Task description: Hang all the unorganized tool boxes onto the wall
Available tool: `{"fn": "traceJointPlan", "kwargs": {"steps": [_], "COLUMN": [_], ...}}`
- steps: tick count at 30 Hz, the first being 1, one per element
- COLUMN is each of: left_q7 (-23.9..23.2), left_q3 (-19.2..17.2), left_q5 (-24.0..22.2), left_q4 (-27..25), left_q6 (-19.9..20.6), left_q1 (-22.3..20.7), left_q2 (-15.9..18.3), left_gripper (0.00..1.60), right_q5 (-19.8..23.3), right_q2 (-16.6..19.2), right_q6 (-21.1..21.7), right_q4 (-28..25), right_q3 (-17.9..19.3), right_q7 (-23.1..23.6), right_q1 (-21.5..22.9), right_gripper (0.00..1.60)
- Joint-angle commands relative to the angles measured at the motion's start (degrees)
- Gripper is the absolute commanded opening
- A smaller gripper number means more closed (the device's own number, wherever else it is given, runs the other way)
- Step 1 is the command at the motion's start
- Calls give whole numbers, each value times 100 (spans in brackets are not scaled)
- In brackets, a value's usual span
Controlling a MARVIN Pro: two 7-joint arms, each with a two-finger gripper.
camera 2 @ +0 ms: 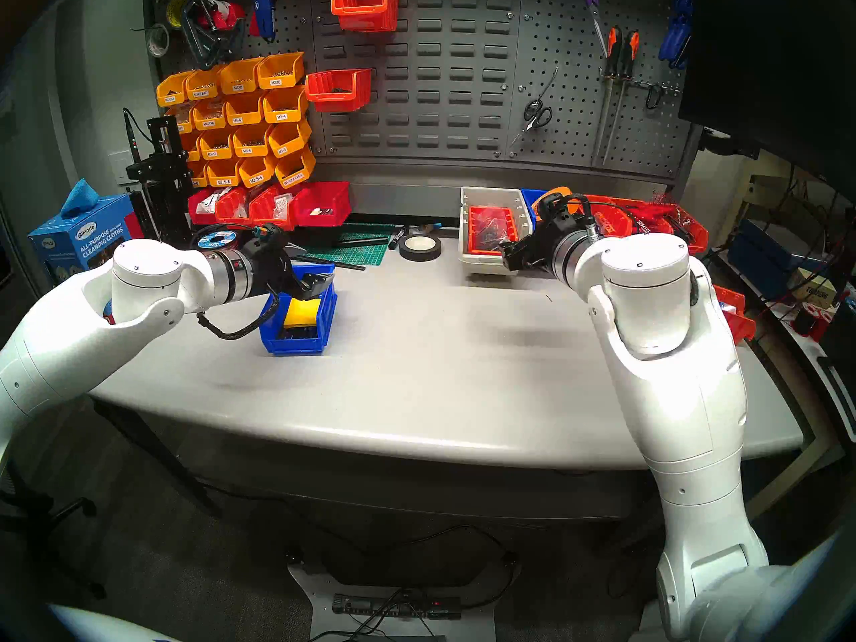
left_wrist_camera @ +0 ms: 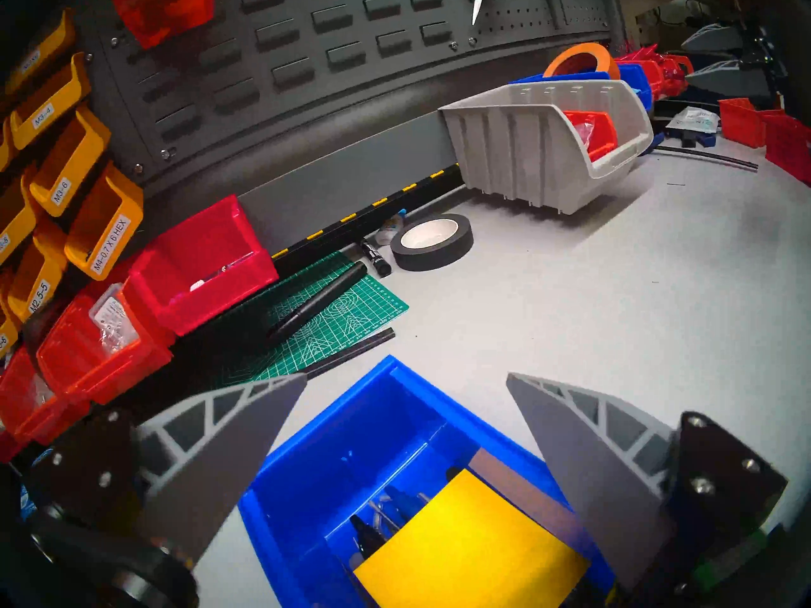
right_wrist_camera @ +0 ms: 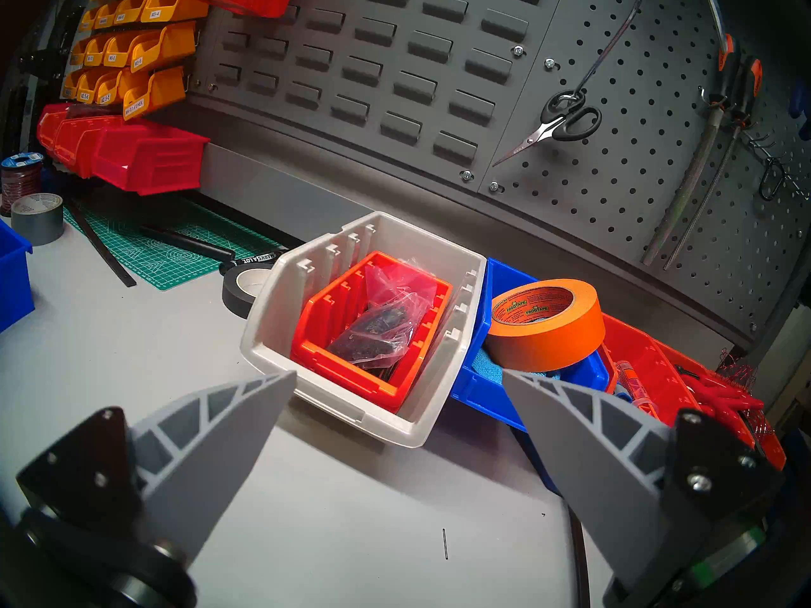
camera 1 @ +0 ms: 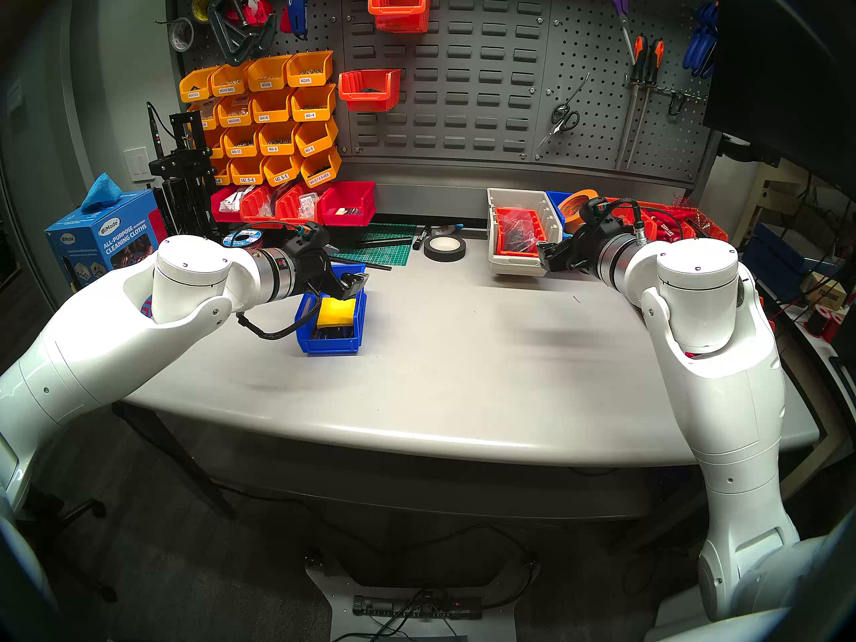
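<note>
- Left claw (left_wrist_camera: 406, 423): jaws spread wide, holding nothing, poised over the near blue bin (camera 1: 331, 319) on the left of the tabletop (camera 1: 463, 372). The wrist view shows one finger outside each side wall, neither touching. The bin lies directly below and ahead of this claw, its long axis running from the robot toward the wall, and it carries a yellow block (camera 1: 336, 313) over dark hand tools.
- Judgement: the left arm is much the nearer to this bin; the coming move turns on lowering the fingers astride the walls without striking the yellow block.
- Louvred wall panel (camera 1: 444, 71): upright behind the tabletop, most slots free; two orange-red bins (camera 1: 398, 8) hang at its left, yellow labelled bins (camera 1: 266, 117) further left.
- Tabletop centre: bare grey surface; a black tape roll (camera 1: 444, 248) and green cutting mat (camera 1: 377, 249) lie toward the back.
- Beige ribbed bin (right_wrist_camera: 364, 330): at right rear, holding an orange-red bin with a bagged item. A second blue bin (right_wrist_camera: 496, 374) sits touching its right side, with an orange tape roll (right_wrist_camera: 546, 324) resting in it.
- Right claw (right_wrist_camera: 399, 379): wide open and empty, just short of the beige bin's front lip, aimed across it and the blue bin.
- Room: red clutter crowds the far right edge; a cleaning-cloth box (camera 1: 106, 242) stands at far left.
</note>
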Motion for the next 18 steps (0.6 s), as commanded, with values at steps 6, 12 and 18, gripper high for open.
{"fn": "traceJointPlan", "kwargs": {"steps": [6, 12, 18], "left_q7": [496, 762, 892], "left_q3": [-213, -300, -378], "left_q5": [-430, -676, -833], "left_q4": [-197, -185, -147], "left_q6": [2, -97, -174], "left_q1": [237, 376, 430], "left_q2": [291, 359, 417], "left_gripper": [160, 160, 160], "right_q5": [13, 13, 12], "right_q2": [-13, -13, -13], "right_q6": [-15, -15, -16], "right_q4": [-55, -55, -55], "right_q3": [11, 11, 11], "right_q7": [7, 7, 7], "right_q1": [73, 72, 72], "right_gripper": [160, 160, 160]}}
